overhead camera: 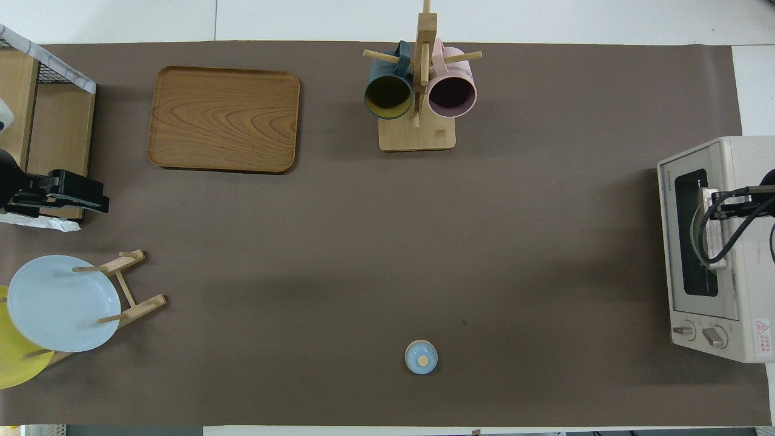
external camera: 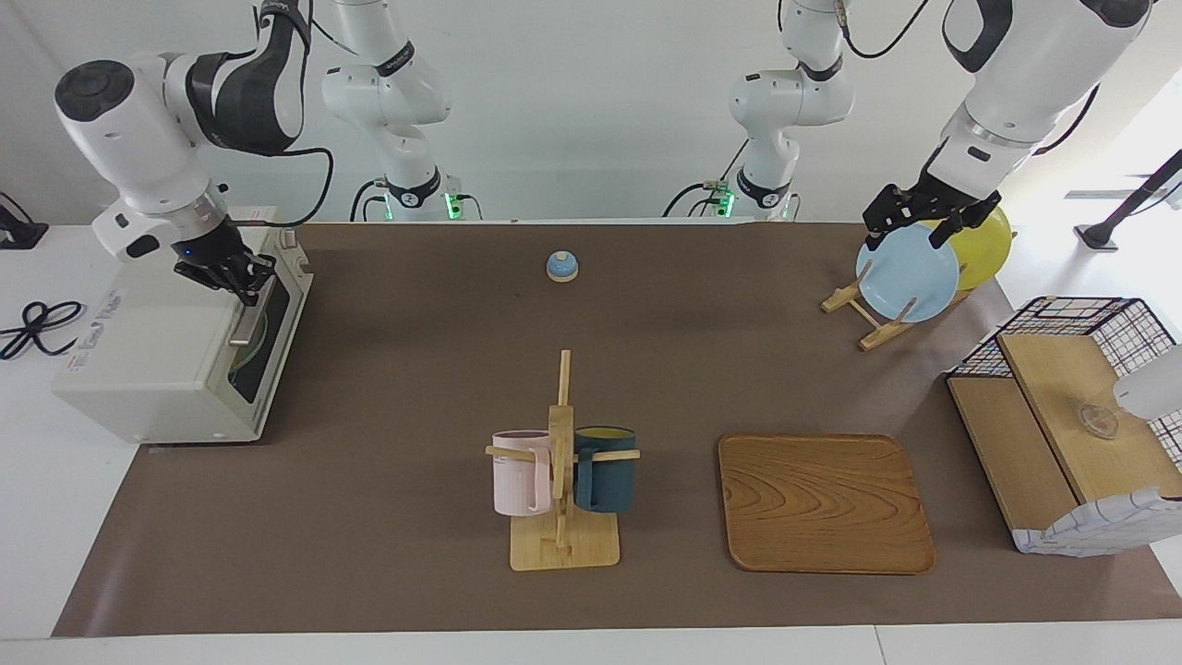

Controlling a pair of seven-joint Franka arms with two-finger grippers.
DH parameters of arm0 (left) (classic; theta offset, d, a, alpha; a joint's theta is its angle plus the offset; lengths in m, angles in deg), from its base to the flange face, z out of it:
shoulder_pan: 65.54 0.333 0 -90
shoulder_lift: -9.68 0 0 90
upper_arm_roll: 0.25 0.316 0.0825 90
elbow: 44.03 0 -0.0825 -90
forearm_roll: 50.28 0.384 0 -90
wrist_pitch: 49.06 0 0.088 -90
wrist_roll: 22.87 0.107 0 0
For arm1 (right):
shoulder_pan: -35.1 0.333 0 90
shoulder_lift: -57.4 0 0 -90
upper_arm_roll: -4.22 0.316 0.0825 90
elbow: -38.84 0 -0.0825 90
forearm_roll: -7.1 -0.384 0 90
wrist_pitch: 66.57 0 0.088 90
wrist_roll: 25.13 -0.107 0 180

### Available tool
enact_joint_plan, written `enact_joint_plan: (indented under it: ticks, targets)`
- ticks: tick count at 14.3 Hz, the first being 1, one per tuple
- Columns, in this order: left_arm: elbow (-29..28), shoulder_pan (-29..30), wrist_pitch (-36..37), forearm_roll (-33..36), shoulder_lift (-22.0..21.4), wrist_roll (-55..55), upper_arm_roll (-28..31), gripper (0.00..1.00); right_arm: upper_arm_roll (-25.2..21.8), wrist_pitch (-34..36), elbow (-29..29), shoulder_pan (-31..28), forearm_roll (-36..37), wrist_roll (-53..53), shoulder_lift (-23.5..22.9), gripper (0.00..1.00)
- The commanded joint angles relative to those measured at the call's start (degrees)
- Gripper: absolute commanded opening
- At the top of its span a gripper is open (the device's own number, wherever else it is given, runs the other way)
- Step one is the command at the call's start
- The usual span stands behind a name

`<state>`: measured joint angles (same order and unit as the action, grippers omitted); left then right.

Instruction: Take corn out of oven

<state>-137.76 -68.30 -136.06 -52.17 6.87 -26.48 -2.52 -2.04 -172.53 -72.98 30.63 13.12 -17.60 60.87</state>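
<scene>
Corn hidden; oven (external camera: 175, 356) door closed. My right gripper (external camera: 242, 282) fingers are shut at its handle (external camera: 251, 319); I'd pull down smoothly. Left gripper (external camera: 910, 226) waits, fingers spread.

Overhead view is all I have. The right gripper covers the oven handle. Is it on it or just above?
Observer: The facing view shows the right gripper down at the handle, with no gap visible between them.
Operator: Door open at all?
Observer: No. The door stands upright against the oven, shut.
Operator: Corn visible through the glass?
Observer: No corn shows. There is only a pale green curved shape in the window.
Operator: Left gripper looks parked over the basket.
Observer: It waits, open, raised over the edge of the basket, not over the blue plate in the rack.
</scene>
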Motion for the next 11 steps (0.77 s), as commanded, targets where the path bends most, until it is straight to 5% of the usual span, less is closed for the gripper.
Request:
enact_joint_plan:
  ticks: [1,11]
  targets:
    - [-1.01,-0.41,-0.37,-0.57,-0.97,-0.25,0.33,1.00,0.37,-2.23,-3.14,-1.42,1.10,1.96,1.54,0.00]
    - [-1.01,-0.58,-0.37,-0.57,-0.97,-0.25,0.33,1.00,0.46,-4.60,-5.87,-3.27,0.75,2.66,1.27,0.00]
